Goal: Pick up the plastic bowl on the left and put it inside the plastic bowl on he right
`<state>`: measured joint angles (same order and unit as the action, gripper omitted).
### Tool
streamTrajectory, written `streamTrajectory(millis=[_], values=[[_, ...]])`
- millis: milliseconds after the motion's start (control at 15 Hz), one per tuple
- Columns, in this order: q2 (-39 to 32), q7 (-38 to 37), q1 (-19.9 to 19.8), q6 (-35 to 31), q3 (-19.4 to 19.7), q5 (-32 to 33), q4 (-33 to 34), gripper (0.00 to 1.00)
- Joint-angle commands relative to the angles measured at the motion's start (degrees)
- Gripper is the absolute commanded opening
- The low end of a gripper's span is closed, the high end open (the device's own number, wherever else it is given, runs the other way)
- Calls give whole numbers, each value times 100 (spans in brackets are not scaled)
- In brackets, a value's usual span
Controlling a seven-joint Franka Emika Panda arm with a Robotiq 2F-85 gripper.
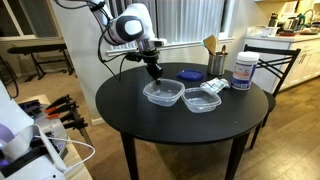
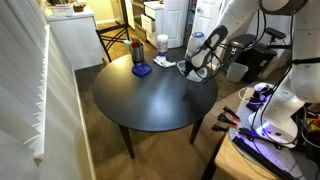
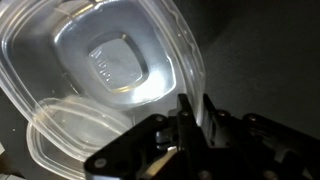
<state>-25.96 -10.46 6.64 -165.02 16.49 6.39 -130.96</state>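
- Tool (image 1: 153, 73): points straight down at the far rim of the left bowl (image 1: 163, 94). In the wrist view the tool (image 3: 196, 112) has its jaws drawn narrow, with the thin clear wall of that bowl running between the two fingers (image 3: 184, 112), so it grips the rim.
- Arm (image 1: 130, 25): enters from the upper left in an exterior view, bends at the white wrist housing and drops its last link vertically over the worktop (image 1: 125, 100). In an exterior view from the opposite side, the tool (image 2: 193, 68) hangs at the far edge of the round black worktop (image 2: 140, 100), and the bowls are largely hidden behind it.
- Left bowl: clear plastic, squarish with rounded corners, mouth upward. In the wrist view the left bowl (image 3: 110, 65) fills the upper left of the frame. Whether its base touches the worktop cannot be told.
- Right bowl (image 1: 202, 100): the same clear type, just beside the left bowl. In the wrist view the right bowl (image 3: 65, 135) shows at the lower left, its rim overlapping the held bowl's edge.
- Behind the bowls: a blue lid (image 1: 189, 75), a white jar (image 1: 244, 70), a holder of wooden utensils (image 1: 213, 58) and a small packet (image 1: 212, 87).
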Motion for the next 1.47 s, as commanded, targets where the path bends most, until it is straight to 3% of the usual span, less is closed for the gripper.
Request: streamTrajectory(millis=[0,267,533,800,933,1267,1400], values=[[299,-122,468,168,580,918,-130,4],[512,-62,630,-7,1130,1910,-37,4],[648,280,167,-338,1007,2251,116,4],[335,941,-415,-1025,556,1984,403,4],[207,1409,-773,-1199,149,1816,545,4],[-302,2658,-1600,-1272,-1084,1578,983,4],[-541,2933,-1708,-1102,-1331,1567,1203,4]])
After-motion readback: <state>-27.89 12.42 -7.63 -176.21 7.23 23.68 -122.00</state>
